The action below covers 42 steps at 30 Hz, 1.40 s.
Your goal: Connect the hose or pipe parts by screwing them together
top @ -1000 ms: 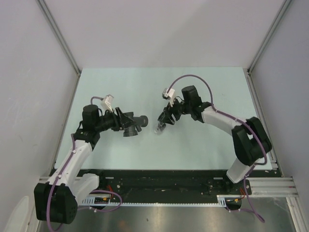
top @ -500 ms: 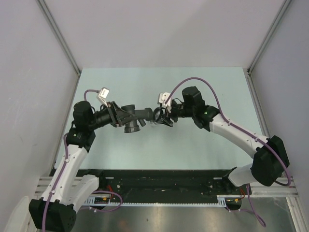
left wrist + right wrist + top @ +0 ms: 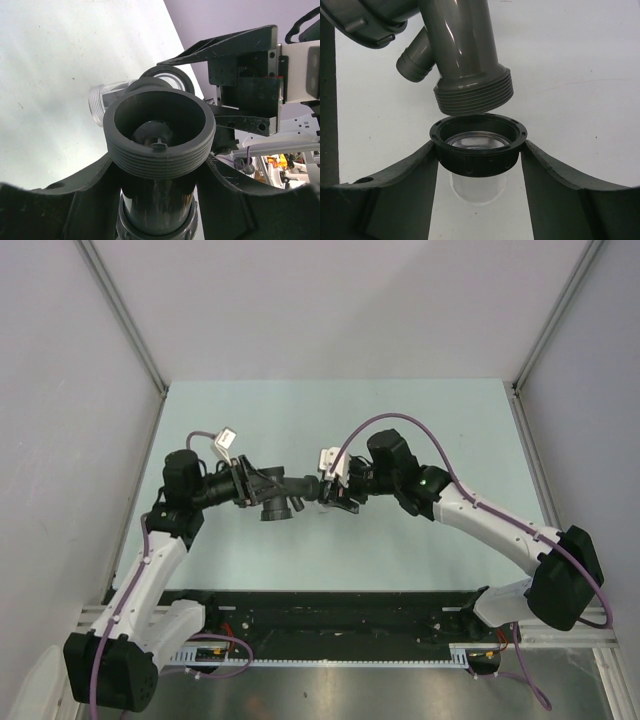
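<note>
My left gripper [image 3: 262, 488] [image 3: 159, 172] is shut on a dark grey pipe part [image 3: 275, 492] [image 3: 160, 135], holding it by its smooth body. The part's threaded end [image 3: 474, 97] points at the right gripper, and its angled branch [image 3: 414, 63] sticks out to the side. My right gripper [image 3: 330, 490] [image 3: 477, 150] is shut on the other pipe part, a black threaded collar [image 3: 477, 145] [image 3: 167, 77] on a clear tube [image 3: 477, 187] [image 3: 107, 97]. Both parts hang above the table. The grey threads sit just over the collar's mouth, slightly tilted, touching or nearly touching its rim.
The pale green table top [image 3: 420, 430] lies under both arms, with grey enclosure walls [image 3: 60, 390] on the left, right and back. A black rail [image 3: 330, 615] with the arm bases runs along the near edge.
Both arms have swung toward the middle. The right gripper turned level and moved left with the collar part. The grey part's threaded end now meets the collar's mouth.
</note>
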Tool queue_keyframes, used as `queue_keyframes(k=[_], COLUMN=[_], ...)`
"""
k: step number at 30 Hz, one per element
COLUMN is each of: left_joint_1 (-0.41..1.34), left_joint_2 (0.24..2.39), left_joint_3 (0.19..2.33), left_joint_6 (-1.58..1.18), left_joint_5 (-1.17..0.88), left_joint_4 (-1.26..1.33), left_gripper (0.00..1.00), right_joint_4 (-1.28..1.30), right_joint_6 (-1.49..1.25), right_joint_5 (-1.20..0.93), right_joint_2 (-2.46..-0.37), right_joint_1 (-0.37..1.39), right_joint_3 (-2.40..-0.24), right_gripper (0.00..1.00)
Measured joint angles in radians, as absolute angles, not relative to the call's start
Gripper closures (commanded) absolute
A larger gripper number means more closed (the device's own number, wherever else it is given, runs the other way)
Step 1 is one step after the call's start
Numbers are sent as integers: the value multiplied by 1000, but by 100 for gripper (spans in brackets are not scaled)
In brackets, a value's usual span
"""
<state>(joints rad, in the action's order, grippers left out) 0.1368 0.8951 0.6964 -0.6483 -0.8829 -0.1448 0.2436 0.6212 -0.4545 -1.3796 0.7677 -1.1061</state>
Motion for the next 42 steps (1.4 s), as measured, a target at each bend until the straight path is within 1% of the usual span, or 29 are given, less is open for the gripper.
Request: queue_keyframes(k=[4, 15, 28, 34, 42], left_joint_1=[148, 181, 199, 209, 209], left_joint_2=[913, 936, 974, 984, 1026], left_joint_3=[683, 682, 682, 683, 690], left_joint_6=[-643, -629, -630, -632, -627], left_joint_5=[-894, -902, -914, -936, -986], left_joint_4=[-145, -141, -136, -136, -128], left_gripper=[100, 100, 100, 100, 100], right_joint_4=[244, 275, 299, 311, 321], right_joint_6=[617, 603, 604, 603, 602], right_joint_5=[-430, -416, -443, -461, -499], right_joint_2=[-1380, -1380, -1381, -1386, -1392], right_joint_1=[786, 804, 804, 804, 778], right_joint_3=[-1106, -1105, -1105, -1105, -1098], right_gripper=[57, 57, 58, 62, 63])
